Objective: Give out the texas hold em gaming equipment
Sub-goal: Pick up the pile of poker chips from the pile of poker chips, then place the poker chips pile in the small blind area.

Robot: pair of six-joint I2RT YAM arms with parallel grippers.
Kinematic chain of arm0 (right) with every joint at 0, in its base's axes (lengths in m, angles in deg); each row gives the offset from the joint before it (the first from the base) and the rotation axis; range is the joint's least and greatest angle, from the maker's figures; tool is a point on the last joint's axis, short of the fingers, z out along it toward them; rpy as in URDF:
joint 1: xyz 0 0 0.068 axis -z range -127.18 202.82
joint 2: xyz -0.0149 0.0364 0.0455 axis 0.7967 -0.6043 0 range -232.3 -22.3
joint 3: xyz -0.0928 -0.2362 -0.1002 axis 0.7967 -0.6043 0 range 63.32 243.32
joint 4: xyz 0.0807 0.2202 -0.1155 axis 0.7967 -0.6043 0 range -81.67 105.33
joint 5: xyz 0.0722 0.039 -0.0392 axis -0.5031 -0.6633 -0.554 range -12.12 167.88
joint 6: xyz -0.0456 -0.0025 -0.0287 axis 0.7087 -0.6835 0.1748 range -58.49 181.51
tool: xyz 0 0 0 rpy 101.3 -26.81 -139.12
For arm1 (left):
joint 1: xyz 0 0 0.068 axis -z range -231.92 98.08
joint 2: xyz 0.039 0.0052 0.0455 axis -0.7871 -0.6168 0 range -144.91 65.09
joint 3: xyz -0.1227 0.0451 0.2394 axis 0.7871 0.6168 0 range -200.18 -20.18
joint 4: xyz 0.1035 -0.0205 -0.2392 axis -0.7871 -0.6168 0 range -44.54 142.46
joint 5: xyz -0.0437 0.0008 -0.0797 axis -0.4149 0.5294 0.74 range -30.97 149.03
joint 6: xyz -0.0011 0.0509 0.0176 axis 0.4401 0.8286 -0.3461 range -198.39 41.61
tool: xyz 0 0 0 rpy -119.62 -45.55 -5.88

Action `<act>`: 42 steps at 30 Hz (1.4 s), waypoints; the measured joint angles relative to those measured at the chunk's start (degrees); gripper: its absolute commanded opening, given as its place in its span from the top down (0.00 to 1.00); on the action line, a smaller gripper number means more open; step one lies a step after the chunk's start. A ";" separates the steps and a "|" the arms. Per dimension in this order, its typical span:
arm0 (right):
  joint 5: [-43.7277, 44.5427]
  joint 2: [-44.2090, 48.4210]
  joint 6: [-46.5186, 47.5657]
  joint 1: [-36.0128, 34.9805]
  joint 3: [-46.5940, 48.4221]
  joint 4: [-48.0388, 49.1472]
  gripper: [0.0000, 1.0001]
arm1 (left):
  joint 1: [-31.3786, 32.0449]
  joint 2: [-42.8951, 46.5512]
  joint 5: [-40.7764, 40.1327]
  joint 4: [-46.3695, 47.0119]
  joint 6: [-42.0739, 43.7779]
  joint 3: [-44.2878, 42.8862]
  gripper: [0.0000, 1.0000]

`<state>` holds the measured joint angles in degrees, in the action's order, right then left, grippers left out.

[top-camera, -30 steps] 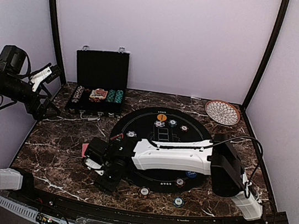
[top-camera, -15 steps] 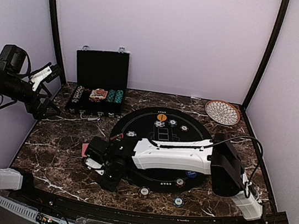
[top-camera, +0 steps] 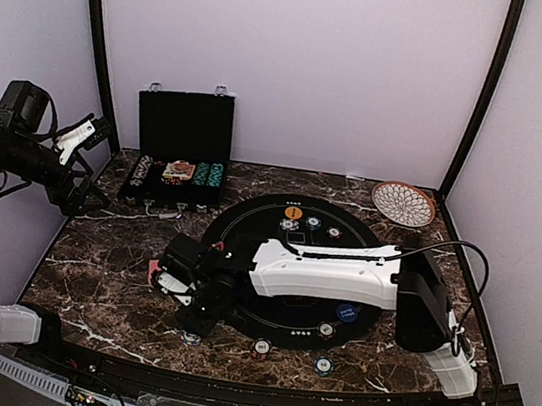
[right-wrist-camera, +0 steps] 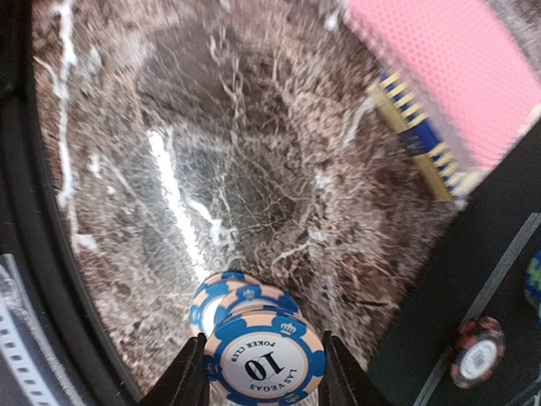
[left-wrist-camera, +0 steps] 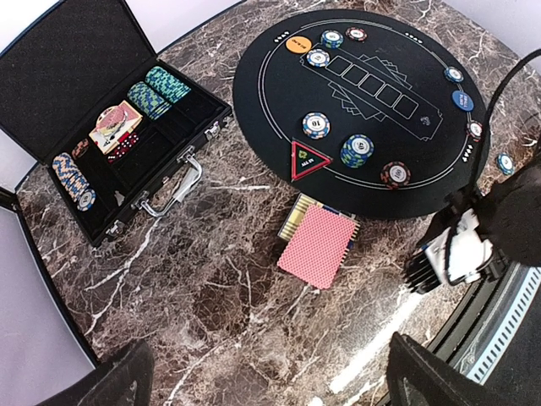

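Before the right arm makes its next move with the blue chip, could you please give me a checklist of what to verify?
1. Right pincer grip on the blue 10 chip: ok, it clamps both edges.
2. Pick-up spot: ok, blue chips lie on the marble right beneath it.
3. Held chip touching those chips: cannot tell.
4. Pink card deck clear of that spot: ok, it lies apart, beside the black mat.
5. Left pincer out of the way: ok, open and raised at the table's left.
6. Mat area under the right arm: chips lie on it, the left wrist camera shows it.
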<state>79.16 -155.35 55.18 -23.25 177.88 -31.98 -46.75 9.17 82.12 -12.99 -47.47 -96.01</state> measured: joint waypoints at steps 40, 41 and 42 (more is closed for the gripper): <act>8.96 29.49 -15.58 21.77 -48.59 11.61 0.96 | 1.73 -5.27 0.22 3.28 3.65 6.82 0.01; 8.92 29.49 -15.65 21.77 -48.98 11.67 0.96 | 1.99 -5.49 0.22 3.34 3.76 7.32 0.01; 8.90 29.46 -15.67 21.77 -49.16 11.69 0.95 | 2.32 -5.66 0.22 3.48 3.87 7.76 0.01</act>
<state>88.05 -125.89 39.51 -1.48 128.73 -20.28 -44.43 3.51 82.34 -9.51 -43.60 -88.25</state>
